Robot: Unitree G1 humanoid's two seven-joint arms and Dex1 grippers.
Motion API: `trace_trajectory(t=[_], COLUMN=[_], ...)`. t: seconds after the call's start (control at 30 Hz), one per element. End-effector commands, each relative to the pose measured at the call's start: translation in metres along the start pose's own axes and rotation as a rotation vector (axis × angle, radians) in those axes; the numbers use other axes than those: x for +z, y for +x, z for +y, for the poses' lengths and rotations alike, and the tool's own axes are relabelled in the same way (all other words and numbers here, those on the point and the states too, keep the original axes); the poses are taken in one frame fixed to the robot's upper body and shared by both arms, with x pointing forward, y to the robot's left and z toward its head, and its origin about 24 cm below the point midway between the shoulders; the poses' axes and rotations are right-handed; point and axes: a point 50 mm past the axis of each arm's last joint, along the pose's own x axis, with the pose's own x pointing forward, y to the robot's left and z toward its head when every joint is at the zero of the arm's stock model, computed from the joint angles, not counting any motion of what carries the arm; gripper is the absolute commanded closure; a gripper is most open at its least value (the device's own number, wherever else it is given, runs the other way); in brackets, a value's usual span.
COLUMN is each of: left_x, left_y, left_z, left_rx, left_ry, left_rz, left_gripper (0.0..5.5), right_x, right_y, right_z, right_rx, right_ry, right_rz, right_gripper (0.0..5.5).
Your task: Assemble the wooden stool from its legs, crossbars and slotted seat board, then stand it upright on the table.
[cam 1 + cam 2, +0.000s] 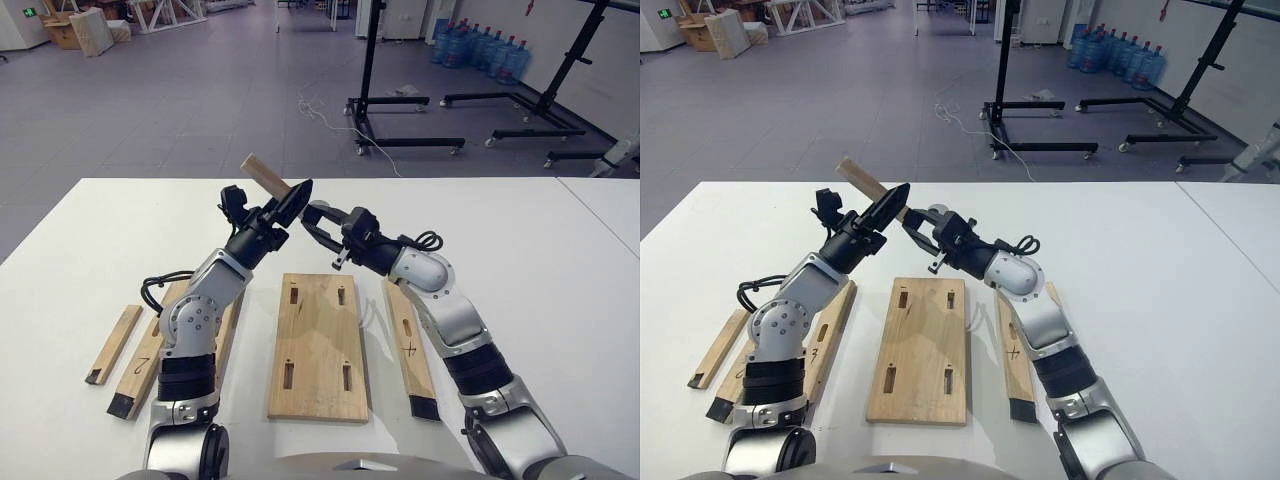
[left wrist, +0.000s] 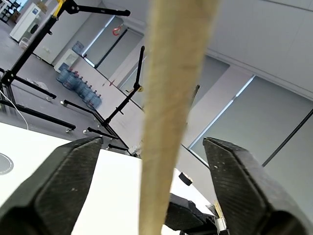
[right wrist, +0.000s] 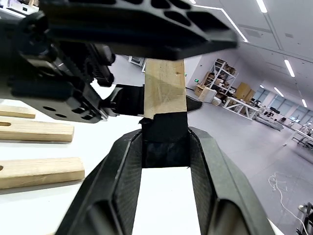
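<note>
I hold the stick (image 1: 265,175) in the air above the far end of the board (image 1: 318,350), and it slants up and away toward the board's left. My right hand (image 3: 165,133) pinches its black-capped lower end. My left hand (image 1: 300,195) is spread around the shaft a little higher, fingers (image 2: 73,191) clear of the wood on both sides (so the whole weight hangs on the right pinch). I take this for a mid-air hand-over or re-grip. To do it well, one hand should press firmly on the wood before the other lets go. The left should close square on the flat faces, not the corners, or the stick may twist. The board's slots lie below, so the stick likely wants turning upright before it comes down. The left legs (image 1: 140,370) lie beside the board under my left arm, the right leg (image 1: 410,345) lies just on its other side, and a short piece (image 1: 112,345) lies farthest left. The tabletop (image 1: 540,300) is open to the right of the board. Its far edge looks near the stick's tip, so I'd swing toward myself.
</note>
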Motion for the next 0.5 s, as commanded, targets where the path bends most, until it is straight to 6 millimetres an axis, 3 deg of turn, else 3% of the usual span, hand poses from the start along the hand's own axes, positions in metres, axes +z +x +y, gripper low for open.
trace_trajectory(t=[0.03, 0.5], left_x=[0.004, -0.010], left_y=[-0.001, -0.002], left_z=[-0.002, -0.002], left_rx=[-0.015, 0.040], left_ry=[0.014, 0.146], left_rz=[-0.048, -0.023], left_gripper=[2.46, 4.46], right_x=[0.000, -0.003], right_y=[-0.001, -0.016], right_z=[-0.005, 0.006], right_rx=[0.014, 0.026], right_ry=[-0.046, -0.033], right_rz=[0.011, 0.041], right_gripper=[4.20, 4.20])
